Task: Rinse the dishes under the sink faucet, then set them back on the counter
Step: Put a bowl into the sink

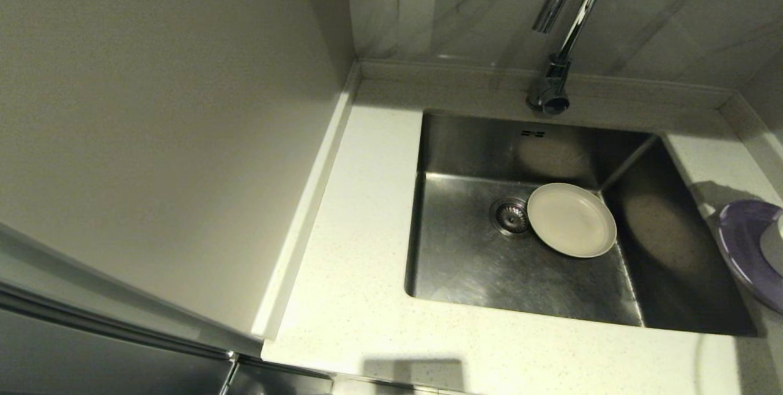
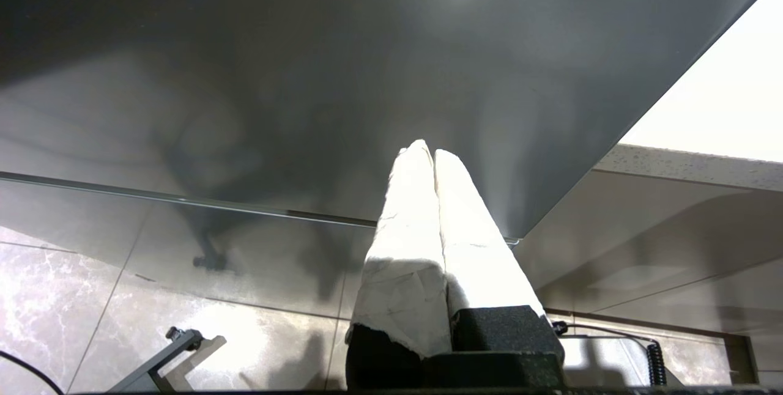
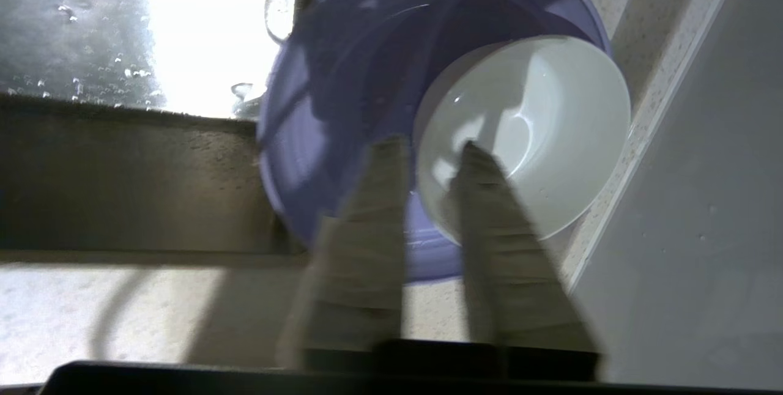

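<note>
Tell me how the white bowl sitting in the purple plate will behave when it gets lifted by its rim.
The white bowl looks rigid and glossy, so probably slippery and breakable if dropped. The right end effector straddles only its rim, so it may tilt as it rises. It rests in the purple plate, which might slide or rock on the counter.

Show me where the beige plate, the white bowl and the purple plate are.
beige plate [image 1: 572, 219]: head view, middle of its flat inside.
white bowl [image 3: 538, 120]: right wrist view, its inner wall.
purple plate [image 3: 355, 77]: right wrist view, bare face beside the bowl.
</note>
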